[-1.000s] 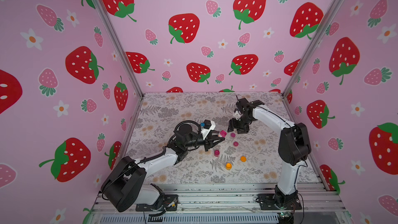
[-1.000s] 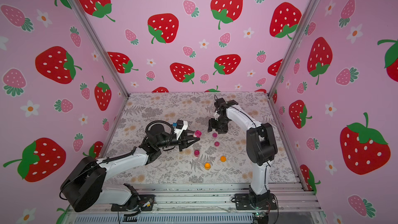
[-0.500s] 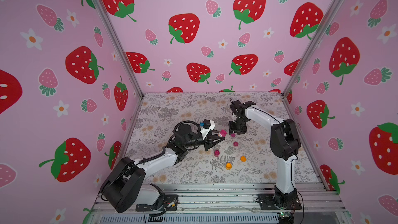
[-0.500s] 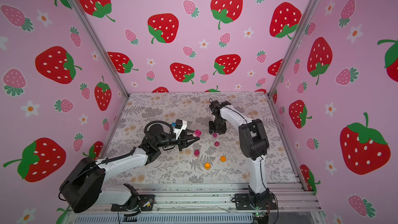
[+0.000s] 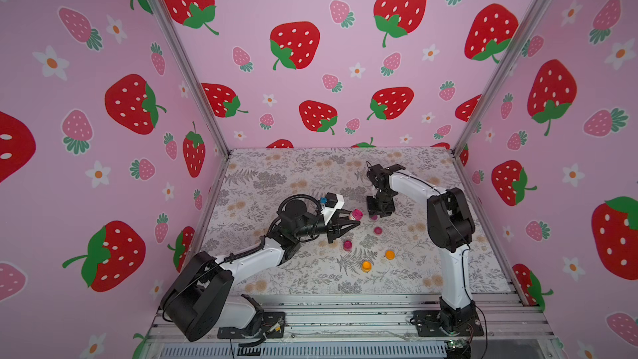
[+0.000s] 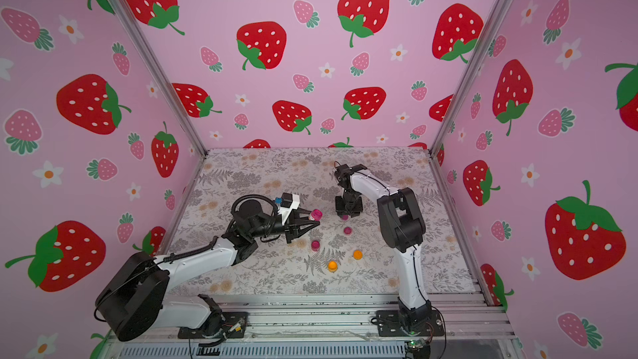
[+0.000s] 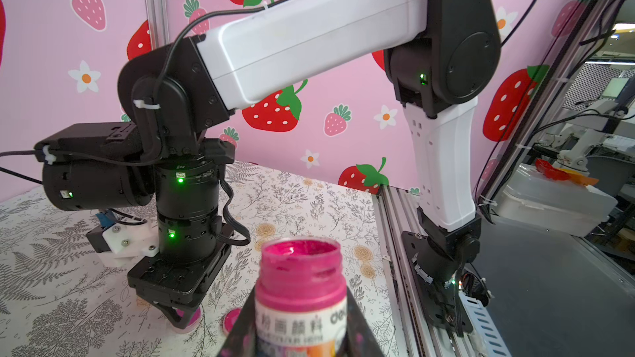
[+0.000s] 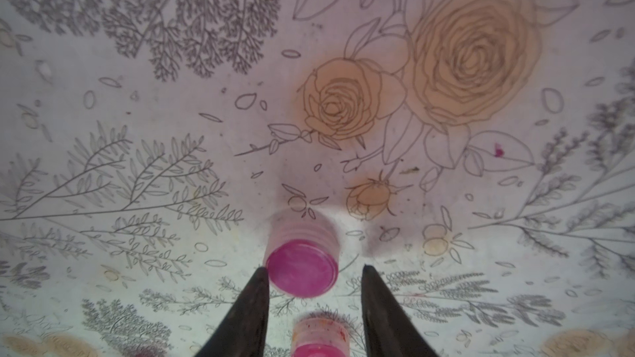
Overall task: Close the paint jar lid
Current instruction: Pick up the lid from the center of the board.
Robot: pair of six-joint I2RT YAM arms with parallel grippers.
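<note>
Left claw (image 7: 299, 333) is clamped on the open pink paint jar (image 7: 300, 290), holding it up off the table (image 5: 276, 174) with no lid on it. In a top view the right claw (image 5: 375, 215) is down at the table, just beside the jar at about 3 o'clock. Its fingers (image 8: 252, 303) stand apart either side of a pink lid (image 8: 302, 273) — one touches the rim, the other shows a gap. Two small orange pots (image 5: 366, 265) sit around 5 o'clock from the jar.

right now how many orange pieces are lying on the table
2. One orange piece lies near the right arm; the second orange piece lies beside it, nearer the front edge. The arms could hide others.
</note>
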